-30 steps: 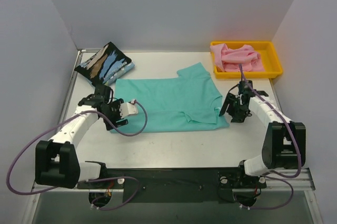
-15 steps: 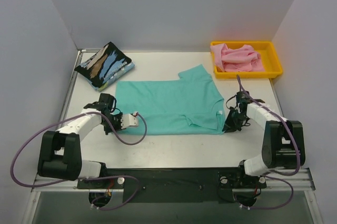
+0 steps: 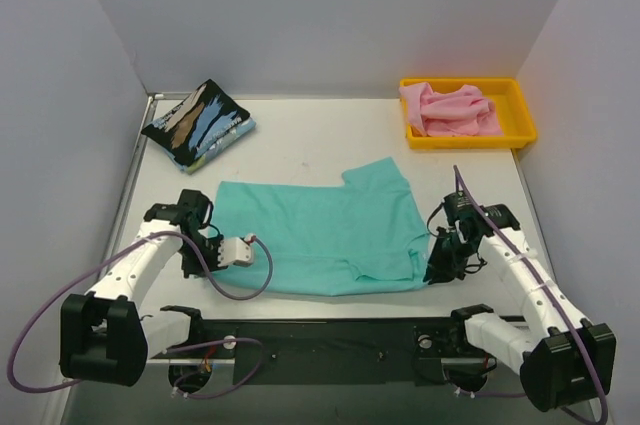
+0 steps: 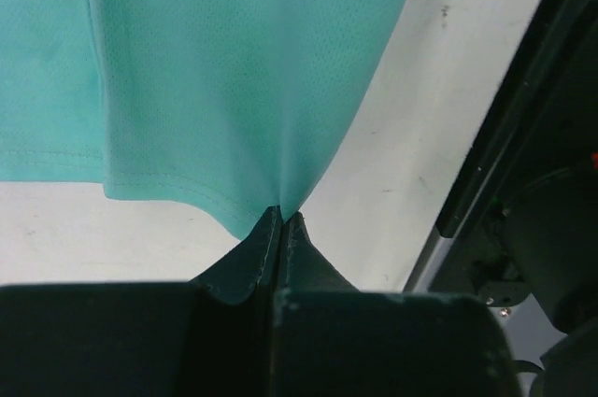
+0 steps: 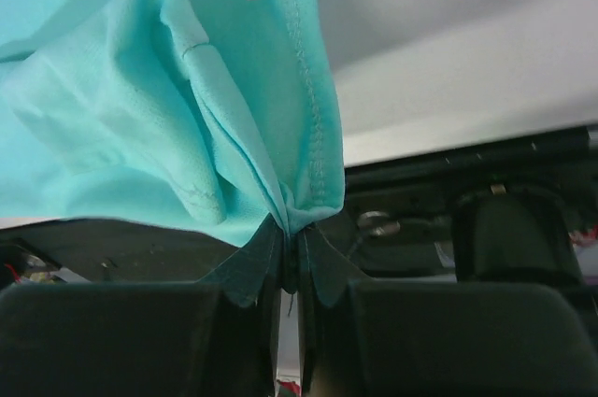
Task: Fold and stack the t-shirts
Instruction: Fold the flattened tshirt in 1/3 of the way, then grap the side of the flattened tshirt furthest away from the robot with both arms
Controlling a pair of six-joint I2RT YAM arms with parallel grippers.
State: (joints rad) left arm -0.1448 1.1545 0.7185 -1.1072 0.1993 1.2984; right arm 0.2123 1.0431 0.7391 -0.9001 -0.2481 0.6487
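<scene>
The teal-green t-shirt lies spread across the middle of the table, near the front edge. My left gripper is shut on its near left corner; the left wrist view shows the teal cloth pinched at the tips of that gripper. My right gripper is shut on the shirt's near right corner, where bunched hem runs into its jaws. A folded black t-shirt with blue, tan and white streaks rests at the back left. The pink t-shirt lies crumpled in the tray.
A yellow plastic tray stands at the back right. Grey walls close off the table on three sides. The black base rail runs along the near edge, just beyond the shirt's front hem.
Both grippers closed on the teal shirt's near corners and dragged it toward the front edge. The shirt now lies closer to the arm bases.
</scene>
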